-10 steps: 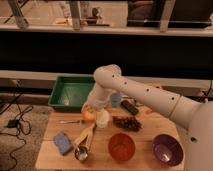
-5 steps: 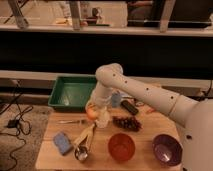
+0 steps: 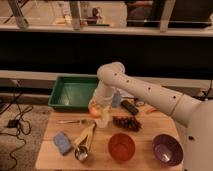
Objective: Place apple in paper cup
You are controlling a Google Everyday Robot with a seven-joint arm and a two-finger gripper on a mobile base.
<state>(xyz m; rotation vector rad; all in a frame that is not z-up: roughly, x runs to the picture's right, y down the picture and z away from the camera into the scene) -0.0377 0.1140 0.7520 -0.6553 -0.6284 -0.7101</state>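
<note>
The apple is a small yellow-orange fruit at the end of my white arm, just left of and slightly above the paper cup. The cup is white and stands upright on the wooden table, partly hidden by my arm. My gripper reaches down from the right, right at the apple and over the cup's left rim. It appears closed on the apple, with the fingers mostly hidden by the wrist.
A green tray sits behind the cup. Dark grapes lie to its right. An orange-red bowl and a purple bowl stand in front, with a blue sponge and a metal measuring cup at the front left. A black object lies behind the grapes.
The gripper and the apple have shifted a little to the right, closer to the paper cup. The other objects have not moved.
</note>
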